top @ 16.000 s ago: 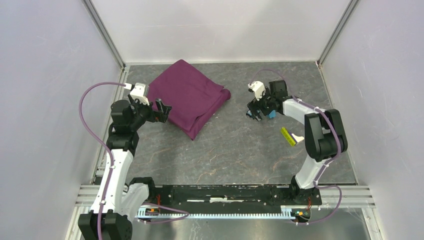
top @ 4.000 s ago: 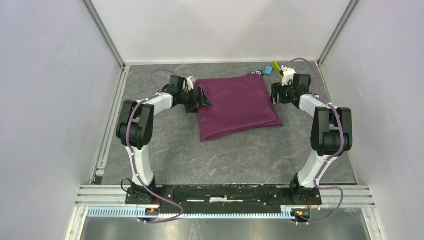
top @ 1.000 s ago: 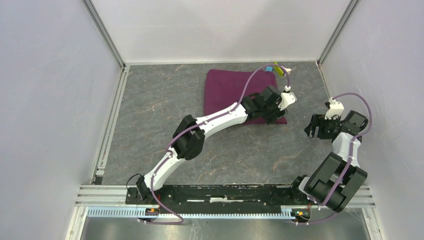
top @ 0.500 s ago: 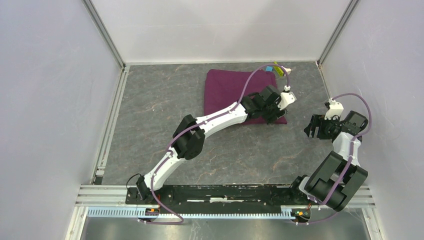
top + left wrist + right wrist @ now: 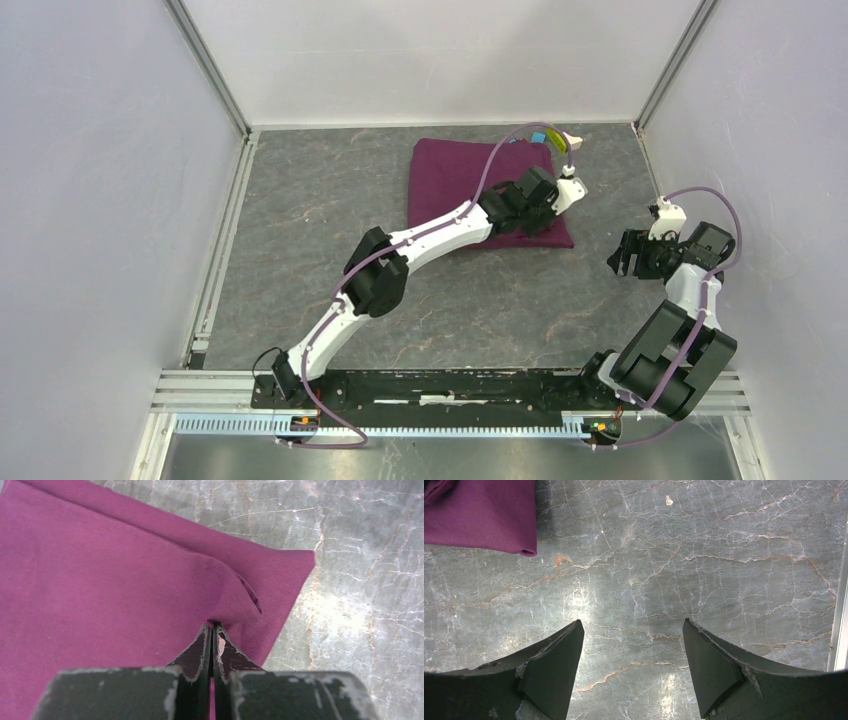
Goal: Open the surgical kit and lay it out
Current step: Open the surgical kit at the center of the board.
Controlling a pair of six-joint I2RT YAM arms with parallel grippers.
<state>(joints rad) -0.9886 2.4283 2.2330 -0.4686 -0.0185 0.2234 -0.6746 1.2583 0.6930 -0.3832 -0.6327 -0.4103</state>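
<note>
**mk:** where's the kit rn, and how much room around it?

**jo:** The kit's a folded plum cloth [image 5: 450, 180] at the far end of the table [image 5: 300, 220], right of centre. Its far edge runs near the back wall [image 5: 440, 60]. A blue block [image 5: 538, 137] & a yellow-green block [image 5: 556, 138] sit just beside the far-right corner. Bare tabletop to the left and on the near side, w/ only the left arm crossing it diag. The right side is tighter: a bare strip btwn the cloth and the right wall [image 5: 760, 150].

**mk:** claws?

**jo:** The left claw [image 5: 212, 630] is pinched tight on the cloth's top layer, just in from the near-right corner. The fabric puckers into a lil ridge right at the tips. The right claw [image 5: 632, 625] is spread wide over bare table near the right wall, well apart from the cloth. Its cam only catches the cloth's rounded corner, top left.

**mk:** textures?

**jo:** The cloth is matte, fine weave, roughly square, w/ soft rolled folds and layers stacked at that corner. The table is dark grey stone-look w/ pale & rusty veins, a bit glossy under the light. Both claws are black, scuffed along the edges. Whatever's inside the cloth is hidden.
</note>
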